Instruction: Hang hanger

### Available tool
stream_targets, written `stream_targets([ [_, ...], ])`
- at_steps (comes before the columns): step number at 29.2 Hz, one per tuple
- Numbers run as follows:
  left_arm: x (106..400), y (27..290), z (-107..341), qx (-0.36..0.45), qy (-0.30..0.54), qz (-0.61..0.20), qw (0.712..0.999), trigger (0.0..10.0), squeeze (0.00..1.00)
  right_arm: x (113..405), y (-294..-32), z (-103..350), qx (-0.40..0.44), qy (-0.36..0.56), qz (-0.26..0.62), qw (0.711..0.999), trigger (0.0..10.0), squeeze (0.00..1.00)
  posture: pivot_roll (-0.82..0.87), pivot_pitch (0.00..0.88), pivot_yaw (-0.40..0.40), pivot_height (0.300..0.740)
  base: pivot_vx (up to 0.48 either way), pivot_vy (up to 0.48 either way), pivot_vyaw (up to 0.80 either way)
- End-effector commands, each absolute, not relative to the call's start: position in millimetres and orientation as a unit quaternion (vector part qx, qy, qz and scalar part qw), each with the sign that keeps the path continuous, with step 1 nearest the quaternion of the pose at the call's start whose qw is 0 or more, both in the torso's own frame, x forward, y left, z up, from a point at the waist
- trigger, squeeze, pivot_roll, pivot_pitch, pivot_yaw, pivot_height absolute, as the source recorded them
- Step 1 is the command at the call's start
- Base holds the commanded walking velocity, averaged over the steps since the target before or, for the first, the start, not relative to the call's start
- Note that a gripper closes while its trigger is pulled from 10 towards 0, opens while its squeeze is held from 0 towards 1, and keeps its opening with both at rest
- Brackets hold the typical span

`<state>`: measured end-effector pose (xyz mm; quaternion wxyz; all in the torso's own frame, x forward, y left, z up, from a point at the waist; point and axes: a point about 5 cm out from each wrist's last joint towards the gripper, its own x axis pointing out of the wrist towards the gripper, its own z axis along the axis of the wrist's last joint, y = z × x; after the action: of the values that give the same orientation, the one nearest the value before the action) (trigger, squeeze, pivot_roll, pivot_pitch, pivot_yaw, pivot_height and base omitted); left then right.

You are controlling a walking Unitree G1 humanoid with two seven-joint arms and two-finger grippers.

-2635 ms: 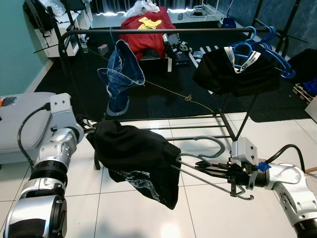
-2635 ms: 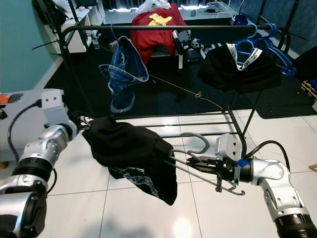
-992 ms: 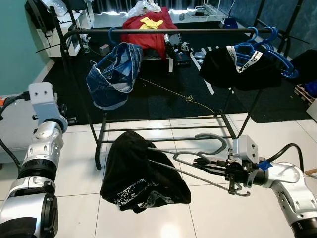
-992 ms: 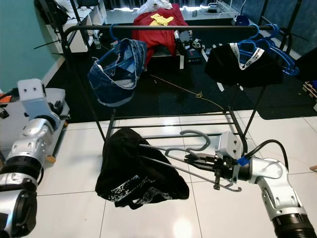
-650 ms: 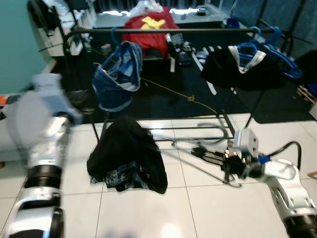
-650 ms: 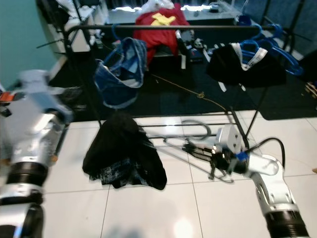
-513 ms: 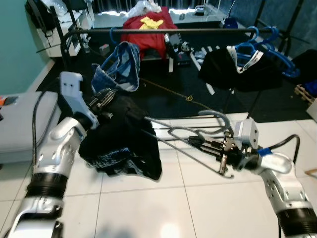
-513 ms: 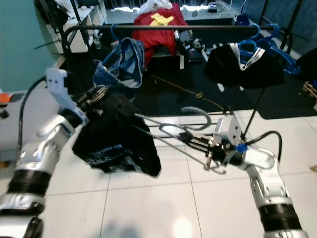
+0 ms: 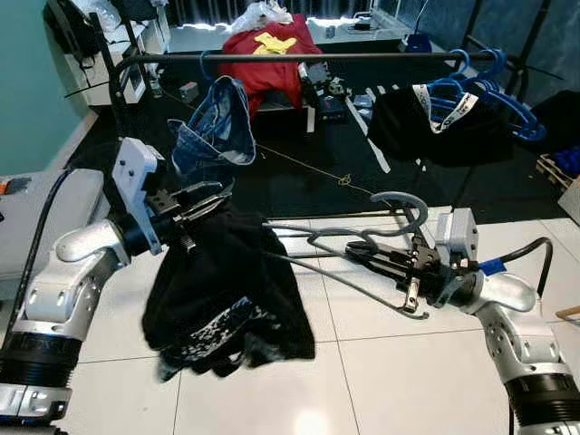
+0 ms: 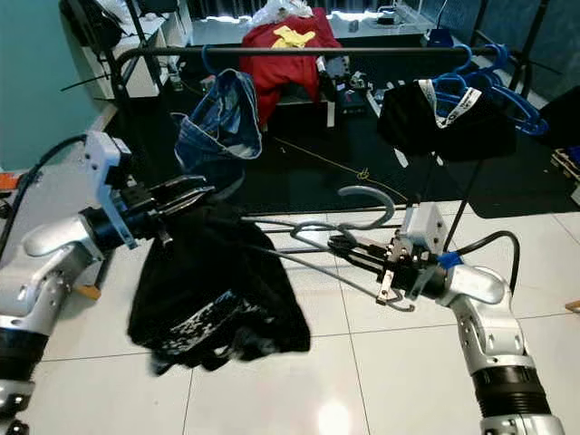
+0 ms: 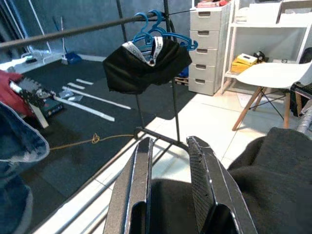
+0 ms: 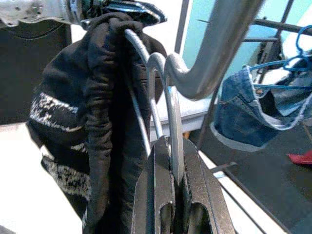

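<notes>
The right tool (image 9: 367,258) is clamped on the grey hanger (image 9: 362,246), held low in front of the clothes rail (image 9: 299,58). A black garment (image 9: 227,290) droops from the hanger's far end, where the left tool (image 9: 207,199), fingers parted, touches the cloth.

Bright, even light; glare on white floor tiles (image 9: 299,421); frames sharp.
</notes>
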<state>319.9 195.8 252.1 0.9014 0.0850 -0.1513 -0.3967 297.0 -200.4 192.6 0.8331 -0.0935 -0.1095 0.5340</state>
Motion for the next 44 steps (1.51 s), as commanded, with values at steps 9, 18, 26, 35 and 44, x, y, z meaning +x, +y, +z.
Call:
stream_targets([
  [9,326,210,286,-0.003,-0.191,-0.38,0.905,10.0,1.0,297,-200,202,-0.09,-0.129,0.538,0.828,10.0,0.0,0.05,0.067,0.053,0.74,0.0,0.0,0.0],
  [18,304,191,263,0.043,-0.107,-0.5,0.859,10.0,0.0,296,-199,200,-0.089,-0.118,0.546,0.825,10.0,0.0,0.05,0.062,0.047,0.74,0.0,0.0,0.0],
  [26,290,175,245,0.09,-0.06,-0.548,0.829,10.0,0.0,294,-200,200,-0.087,-0.112,0.552,0.822,10.0,0.0,0.05,0.062,0.045,0.74,0.0,0.0,0.0],
  [35,291,162,250,0.102,-0.094,-0.541,0.83,10.0,0.0,292,-196,199,-0.078,-0.101,0.569,0.812,10.0,0.0,0.05,0.075,0.045,0.74,0.0,0.0,0.0],
  [44,297,160,263,0.114,-0.148,-0.518,0.835,10.0,0.0,290,-195,197,-0.071,-0.088,0.58,0.807,10.0,0.0,0.04,0.08,0.047,0.74,0.0,0.0,0.0],
])
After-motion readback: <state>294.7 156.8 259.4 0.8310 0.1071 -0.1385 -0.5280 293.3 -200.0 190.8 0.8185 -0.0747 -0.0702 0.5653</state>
